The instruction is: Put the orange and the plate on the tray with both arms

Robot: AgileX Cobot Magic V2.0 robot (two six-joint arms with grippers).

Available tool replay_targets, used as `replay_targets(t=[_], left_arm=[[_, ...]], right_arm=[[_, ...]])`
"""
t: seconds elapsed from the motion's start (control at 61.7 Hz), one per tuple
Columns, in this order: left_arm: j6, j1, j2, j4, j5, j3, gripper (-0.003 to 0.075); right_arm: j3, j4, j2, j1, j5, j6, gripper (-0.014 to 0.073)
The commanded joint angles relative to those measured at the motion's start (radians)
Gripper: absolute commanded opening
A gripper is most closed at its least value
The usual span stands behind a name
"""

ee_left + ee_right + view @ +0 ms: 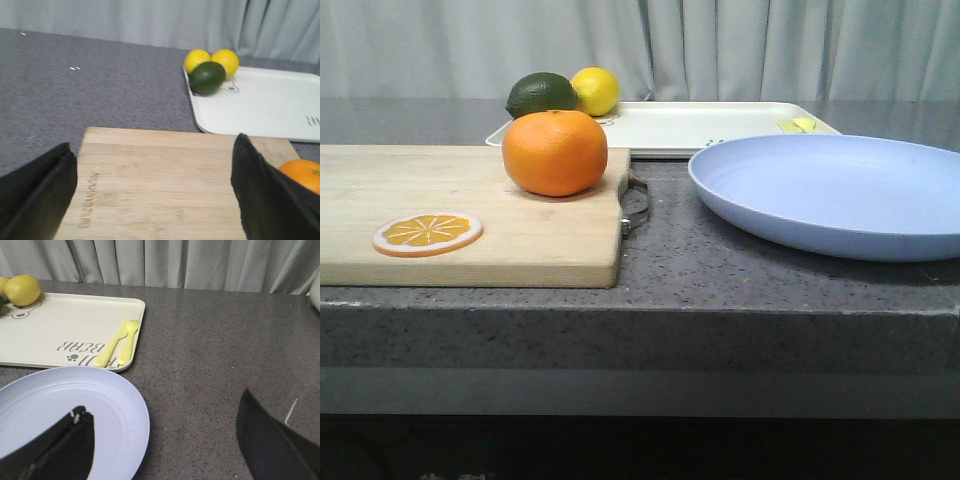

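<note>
Countertop of dark speckled grey stone (pixel 720 270) carries everything. On its left side lies a pale rectangular wooden cutting board (pixel 470 215) with a metal loop handle at its right end. To the right of the board sits the large round pale blue-lavender plate (pixel 835 190), flat on the stone and apart from the board. Behind both, toward the grey curtain, rests the flat rectangular cream-white tray (pixel 710 125) with a low rim, printed with grey lettering and holding yellow cutlery; the plate's far edge lies just beside the tray's near rim.

The whole round bright-orange fruit, the orange (pixel 555 152), stands on the board's far right corner. A dark green avocado-shaped fruit (pixel 542 94) and two yellow lemons (pixel 212 61) cluster at the tray's far left corner. A flat orange slice disc (pixel 427 234) lies on the board's near left part.

The left gripper (pixel 155 192) hangs over the board, black fingers spread wide, holding nothing. The right gripper (pixel 165 442) hovers above the plate's edge, likewise spread and empty.
</note>
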Motion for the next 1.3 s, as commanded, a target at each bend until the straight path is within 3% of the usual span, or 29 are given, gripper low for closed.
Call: replay_targets(t=[0.0, 0.276, 0.486, 0.713, 0.908, 1.28], left_arm=[[0.002, -0.087, 0.100, -0.011, 0.000, -0.126, 0.0599], [0.002, -0.371, 0.487, 0.057, 0.284, -0.519, 0.0599], [0.002, -0.445, 0.716, 0.061, 0.526, -0.798, 0.0599], [0.034, -0.458, 0.910, 0.061, 0.773, -1.041, 0.0599], [0.056, -0.458, 1.020, 0.064, 0.874, -1.133, 0.0599], [0.056, -0.458, 1.102, 0.081, 0.912, -1.140, 0.0599]], right_arm=[[-0.035, 0.001, 0.006, -0.002, -0.090, 0.000, 0.0591], [-0.035, 0.001, 0.006, -0.002, -0.090, 0.000, 0.0591], [-0.035, 0.001, 0.006, -0.002, -0.090, 0.000, 0.0591], [-0.035, 0.001, 0.006, -0.002, -0.090, 0.000, 0.0591], [-0.035, 0.001, 0.006, -0.002, -0.090, 0.000, 0.0591], [-0.035, 0.001, 0.006, -0.002, -0.090, 0.000, 0.0591]])
